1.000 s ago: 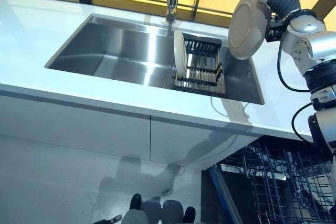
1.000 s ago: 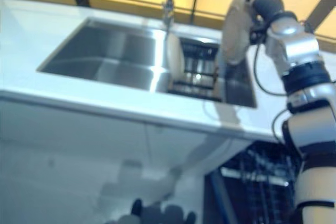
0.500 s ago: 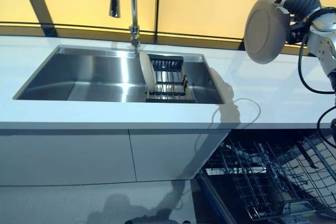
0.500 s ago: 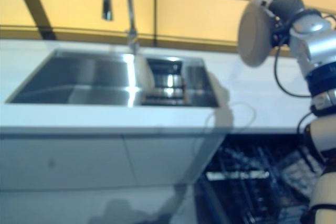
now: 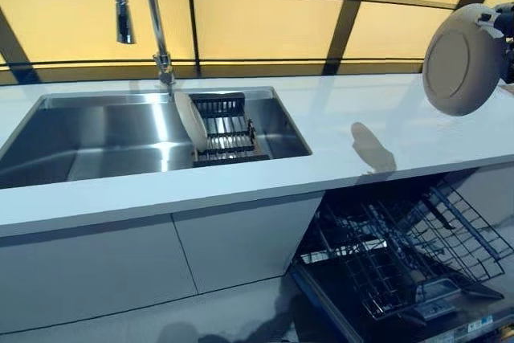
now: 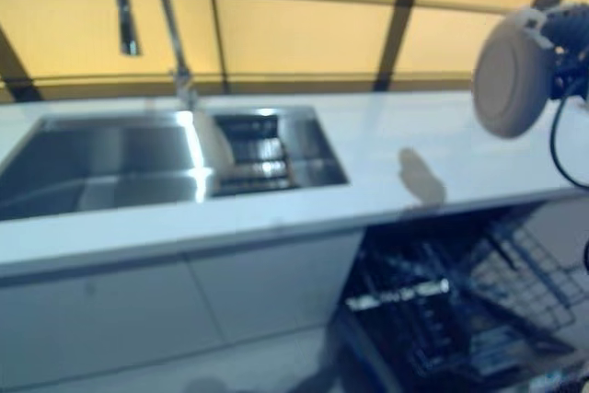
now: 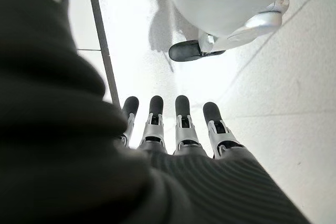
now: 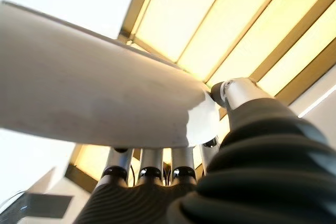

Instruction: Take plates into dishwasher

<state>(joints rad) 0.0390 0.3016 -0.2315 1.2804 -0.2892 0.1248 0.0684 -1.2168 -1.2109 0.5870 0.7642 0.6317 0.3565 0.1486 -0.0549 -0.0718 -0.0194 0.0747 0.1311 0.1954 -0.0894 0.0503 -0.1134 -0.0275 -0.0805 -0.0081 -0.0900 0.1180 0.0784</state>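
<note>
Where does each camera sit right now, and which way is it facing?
Left eye view: head camera, looking down at the sink, counter and open dishwasher rack; right hand holds a plate at its edge.
Right eye view: beside it, same scene.
Left wrist view: along the left hand, straight fingers above the floor.
Right wrist view: along the right hand, thumb and fingers pinching the plate.
Shared: the held plate shows in both eye views and the right wrist view.
</note>
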